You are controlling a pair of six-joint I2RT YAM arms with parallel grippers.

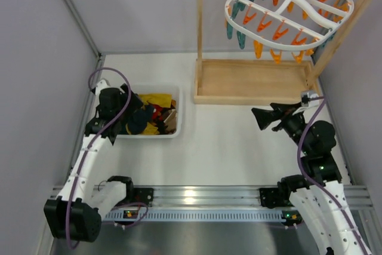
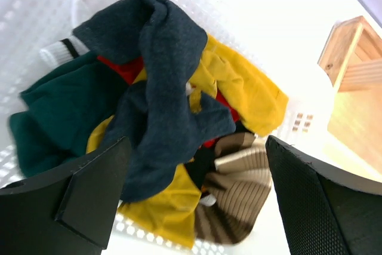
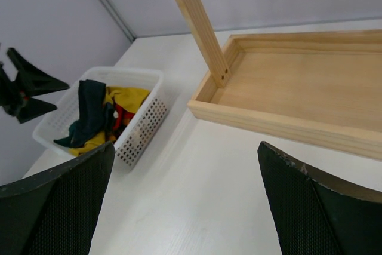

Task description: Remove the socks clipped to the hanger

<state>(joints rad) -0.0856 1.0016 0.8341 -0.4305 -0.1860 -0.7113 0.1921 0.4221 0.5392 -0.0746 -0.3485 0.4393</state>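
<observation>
The white oval hanger point(image 1: 286, 13) hangs from the wooden rack at the top right, its orange and teal clips showing no fabric on them. A plain dark navy sock point(image 2: 161, 58) lies on top of the pile in the white basket point(image 1: 178, 111), with a mustard yellow sock point(image 2: 245, 88) beside it. My left gripper point(image 2: 196, 147) hovers just above that pile, open, with nothing between its fingers. My right gripper point(image 1: 261, 119) stands open over bare table, in front of the rack's base, holding nothing.
The basket point(image 3: 143, 123) also holds dark green, red and brown striped clothes. The wooden rack's tray base point(image 3: 298, 88) and upright post point(image 1: 199, 22) stand at the back right. Grey walls close in on both sides.
</observation>
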